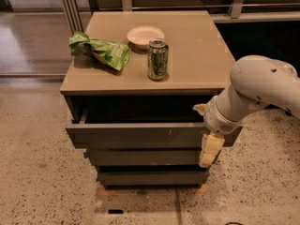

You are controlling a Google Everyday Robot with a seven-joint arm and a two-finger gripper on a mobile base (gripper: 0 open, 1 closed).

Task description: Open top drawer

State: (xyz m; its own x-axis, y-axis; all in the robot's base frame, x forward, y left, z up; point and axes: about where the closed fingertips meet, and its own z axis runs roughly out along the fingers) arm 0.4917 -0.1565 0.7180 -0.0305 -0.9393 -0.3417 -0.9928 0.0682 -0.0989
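Observation:
The top drawer [140, 135] is the widest dark grey front, with small pale scuffs right of centre. It stands pulled out a little way, with a dark gap under the cabinet top. My gripper [207, 129] is at the drawer's right end, on the white arm [262, 86] that reaches in from the right. A cream part of it hangs down in front of the drawer's right corner, and a pale tip shows above the drawer's top edge.
Two narrower grey drawer fronts [145, 157] sit below the top one. On the tan cabinet top [197, 41] lie a green crumpled bag [101, 50], a white bowl [145, 35] and a green can [157, 60]. Speckled floor surrounds the cabinet; a railing runs behind.

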